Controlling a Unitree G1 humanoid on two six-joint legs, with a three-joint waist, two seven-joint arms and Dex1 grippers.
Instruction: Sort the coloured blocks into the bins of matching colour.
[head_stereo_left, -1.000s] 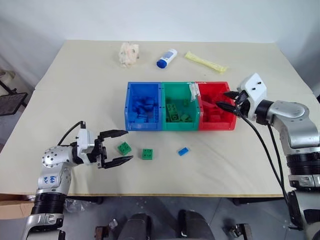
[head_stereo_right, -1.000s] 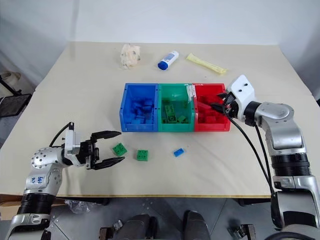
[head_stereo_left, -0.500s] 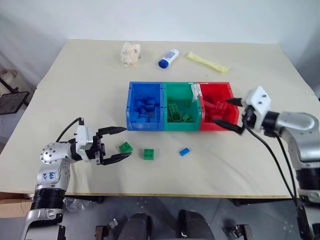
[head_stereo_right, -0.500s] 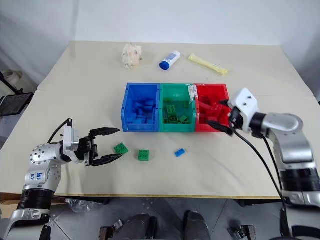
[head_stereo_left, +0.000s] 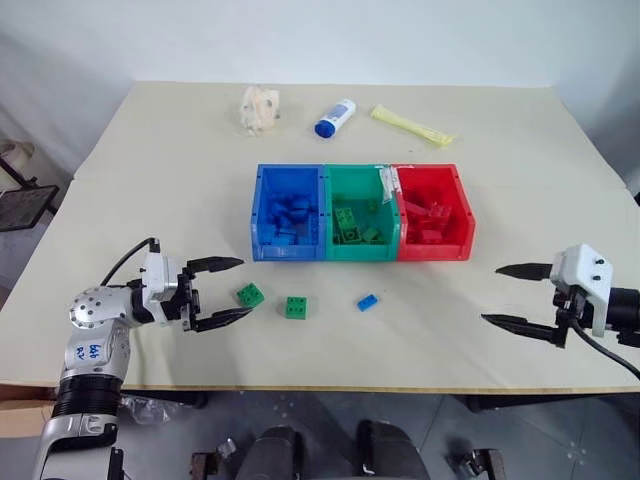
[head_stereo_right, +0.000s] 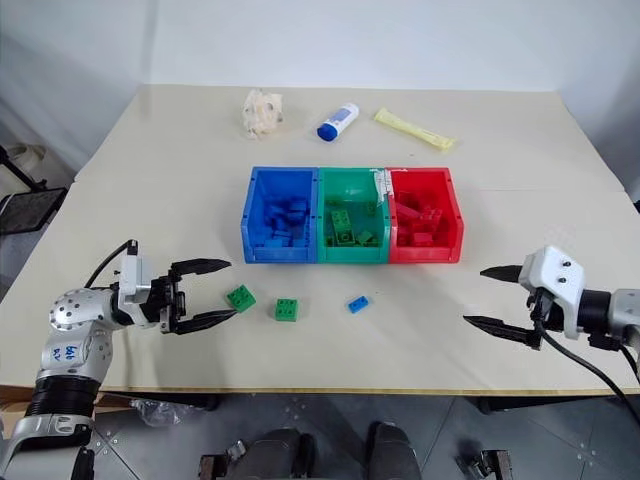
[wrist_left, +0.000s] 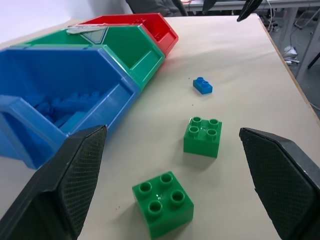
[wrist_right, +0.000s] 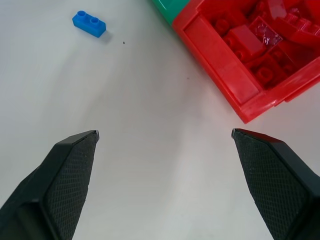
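Three joined bins stand mid-table: a blue bin (head_stereo_left: 288, 212), a green bin (head_stereo_left: 360, 210) and a red bin (head_stereo_left: 434, 212), each with bricks of its own colour inside. In front of them lie two green blocks (head_stereo_left: 250, 294) (head_stereo_left: 296, 307) and a small flat blue block (head_stereo_left: 368, 302). My left gripper (head_stereo_left: 232, 291) is open a little above the table just left of the nearer green block (wrist_left: 162, 202), touching nothing. Near the table's right front, my right gripper (head_stereo_left: 516, 295) is open and empty, well clear of the red bin (wrist_right: 235, 75) and the blue block (wrist_right: 89, 23).
At the back of the table lie a crumpled paper wad (head_stereo_left: 259, 107), a white bottle with a blue cap (head_stereo_left: 334, 116) and a yellow packet (head_stereo_left: 411, 124). A white tag (head_stereo_left: 387, 183) sticks up between the green and red bins. The table's front edge (head_stereo_left: 350, 387) is close to both grippers.
My right gripper has pulled back from over the red bin to the table's right front, its jaws now wide. The left gripper has barely moved.
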